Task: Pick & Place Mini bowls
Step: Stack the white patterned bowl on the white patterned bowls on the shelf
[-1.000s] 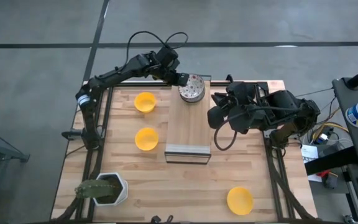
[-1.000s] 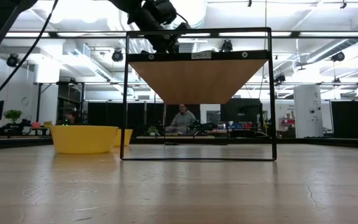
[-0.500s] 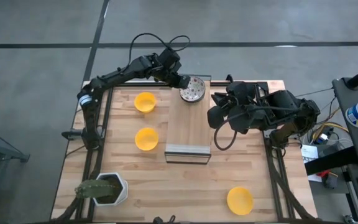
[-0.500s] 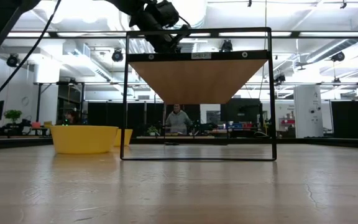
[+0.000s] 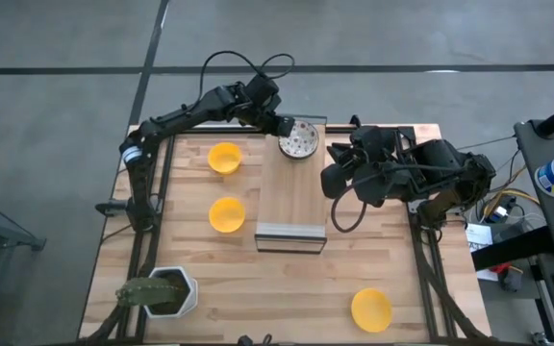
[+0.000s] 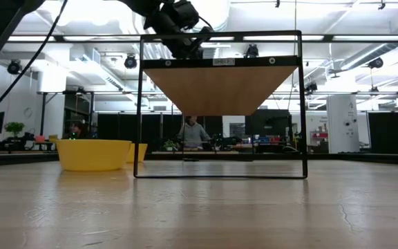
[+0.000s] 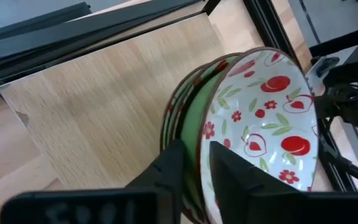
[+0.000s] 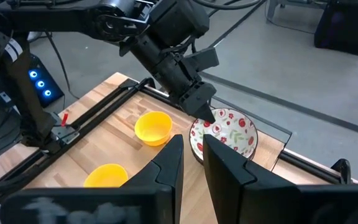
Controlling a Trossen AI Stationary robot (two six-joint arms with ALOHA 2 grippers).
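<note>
A nested stack of white mini bowls with red-green pattern is at the far end of a raised wooden shelf. My left gripper is opening at the stack's rim. Three yellow mini bowls stand on their bases on the table: two left of the shelf and one near the front right. My right gripper hovers right of the shelf, its fingers a narrow gap apart, holding nothing. My left gripper straddles the rim of the patterned bowl stack, with one finger inside the top bowl and the other outside the stack. It reaches in from the table's left. The stack sits tilted over the shelf; whether its base touches the board I cannot tell.
The shelf's black frame and board stand mid-table. A white hexagonal plant pot with a cactus sits at the near left corner. People move in the room behind the table. Bare wood lies between the shelf and the front-right yellow bowl.
My left gripper has barely moved at the far end of the shelf, by the tilted patterned stack. Its patterned inside faces up. The gripper is opening at the rim.
</note>
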